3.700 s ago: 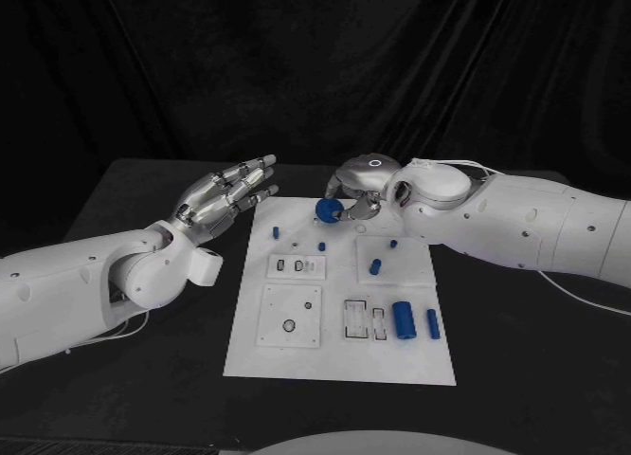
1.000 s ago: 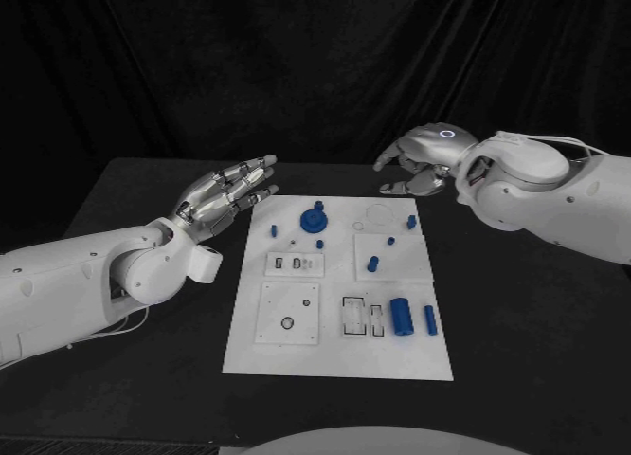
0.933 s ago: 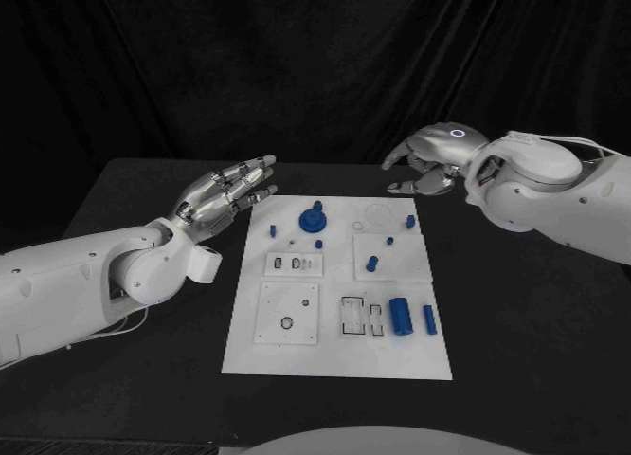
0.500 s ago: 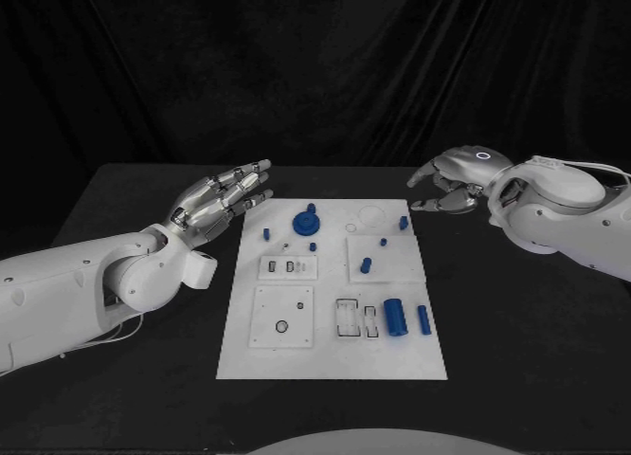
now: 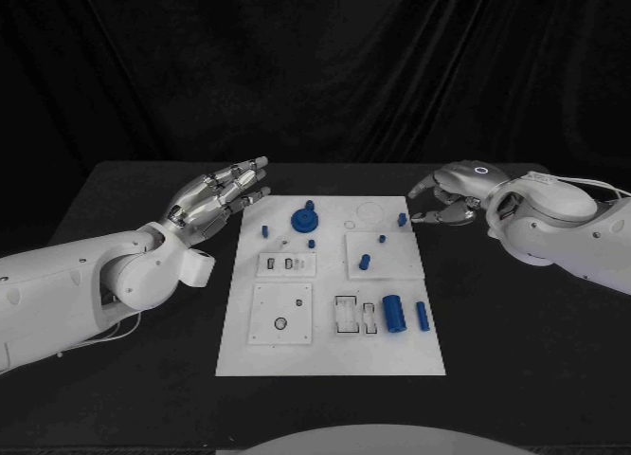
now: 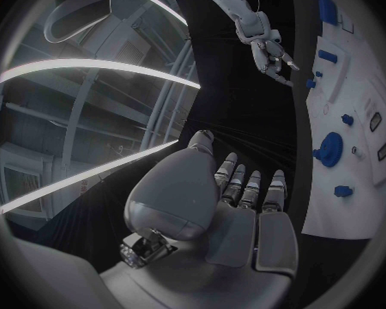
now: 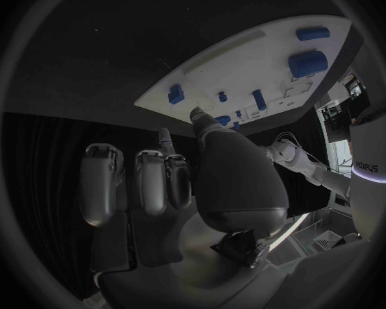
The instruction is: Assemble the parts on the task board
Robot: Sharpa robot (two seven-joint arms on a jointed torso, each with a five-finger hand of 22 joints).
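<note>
The white task board (image 5: 330, 343) lies in the middle of the black table. A blue round part (image 5: 306, 220) with a peg stands near its far edge, and small blue pegs (image 5: 364, 260) stand around it. A thick blue cylinder (image 5: 393, 313) and a thin one (image 5: 423, 316) lie at the near right. My left hand (image 5: 220, 194) hovers left of the board's far corner, fingers straight and apart, holding nothing. My right hand (image 5: 450, 194) is just off the board's far right corner, fingers loosely bent and empty. The left wrist view shows the left hand (image 6: 236, 213), the round part (image 6: 329, 149) and the right hand (image 6: 270, 51) with bent fingers.
Black table surface (image 5: 534, 341) surrounds the board on all sides, with a dark curtain behind. In the right wrist view the right hand (image 7: 185, 185) sits before the board (image 7: 244, 62), with the thick cylinder (image 7: 307, 63) at its end.
My right hand let go of the blue round part, which now stands on the board's far end. The hand then drew off to the right and is now beside the board. The left hand stayed put.
</note>
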